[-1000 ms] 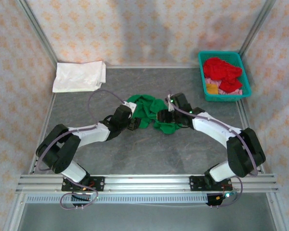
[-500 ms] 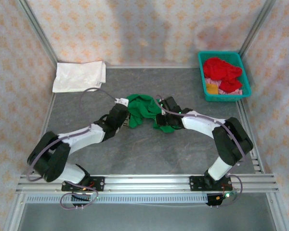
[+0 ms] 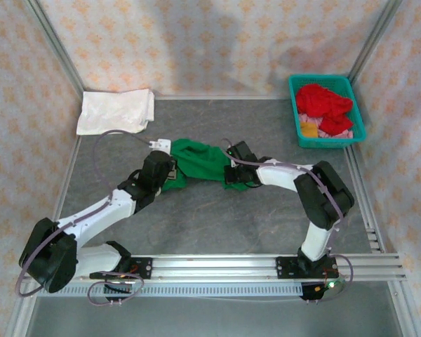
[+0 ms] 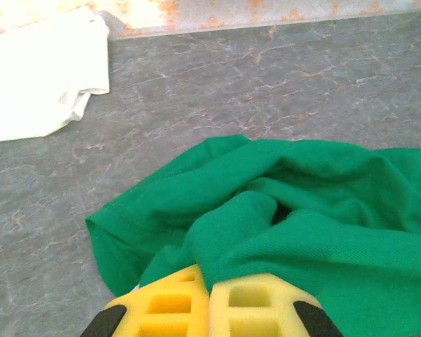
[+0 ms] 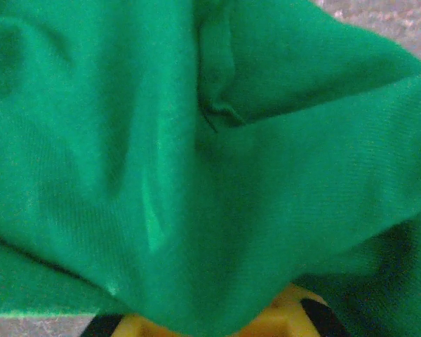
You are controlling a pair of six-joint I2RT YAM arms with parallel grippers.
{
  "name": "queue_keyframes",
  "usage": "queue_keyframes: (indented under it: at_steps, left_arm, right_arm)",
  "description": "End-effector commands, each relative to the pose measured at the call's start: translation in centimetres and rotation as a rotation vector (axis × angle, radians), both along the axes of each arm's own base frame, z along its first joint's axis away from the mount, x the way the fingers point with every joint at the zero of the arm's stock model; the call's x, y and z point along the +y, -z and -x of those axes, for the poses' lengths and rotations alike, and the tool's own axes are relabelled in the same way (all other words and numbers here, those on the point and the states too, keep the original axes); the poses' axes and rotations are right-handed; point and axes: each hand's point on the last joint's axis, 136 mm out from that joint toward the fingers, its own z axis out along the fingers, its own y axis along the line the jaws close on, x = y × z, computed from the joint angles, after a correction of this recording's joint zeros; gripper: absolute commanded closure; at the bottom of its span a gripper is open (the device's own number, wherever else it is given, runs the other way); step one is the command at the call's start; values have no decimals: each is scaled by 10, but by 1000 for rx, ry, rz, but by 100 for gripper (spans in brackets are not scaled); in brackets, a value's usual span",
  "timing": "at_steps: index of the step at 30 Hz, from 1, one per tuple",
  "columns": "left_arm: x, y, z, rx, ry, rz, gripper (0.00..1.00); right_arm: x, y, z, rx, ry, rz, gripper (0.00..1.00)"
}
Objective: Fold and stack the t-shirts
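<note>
Here the green shirt (image 3: 196, 160) lies bunched near the middle of the table (image 3: 217, 217), stretched between the two arms. The left gripper (image 3: 167, 168) sits at the shirt's left end. In the left wrist view its yellow fingers (image 4: 170, 303) are pressed together with a fold of the green shirt (image 4: 302, 210) pinched where they meet, so the left gripper (image 4: 209, 286) is closed on the cloth. A hemmed edge of the shirt rests on the table just left of the fingers.

The right gripper (image 3: 233, 173) sits at the shirt's right end. In the right wrist view the green shirt (image 5: 196, 175) drapes over almost everything and gathers down onto the right gripper (image 5: 217, 324). Only a bit of yellow shows under the cloth, and the jaws are closed on it.

The white shirt (image 3: 116, 111) lies flat in the far left corner, well apart from the green one; the left wrist view catches its edge (image 4: 35, 70). The basket (image 3: 293, 112) stands in the far right corner with a red shirt (image 3: 324, 100) heaped on top and bits of yellow and pink cloth beneath it.
</note>
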Motion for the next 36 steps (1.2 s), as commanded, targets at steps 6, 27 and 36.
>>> queue_keyframes:
  at_steps: [6, 27, 36]
  left_arm:
    - [32, -37, 12, -78, -93, 19, 100]
    - [4, -236, 100, -279, 341, 115, 100]
    - [1, -312, 99, -336, 350, 143, 100]
  right_arm:
    - [-21, -76, -5, -172, 66, -21, 100]
    - [-87, -332, 82, -680, 8, -112, 100]
    - [-129, -400, 68, -781, 191, 38, 100]
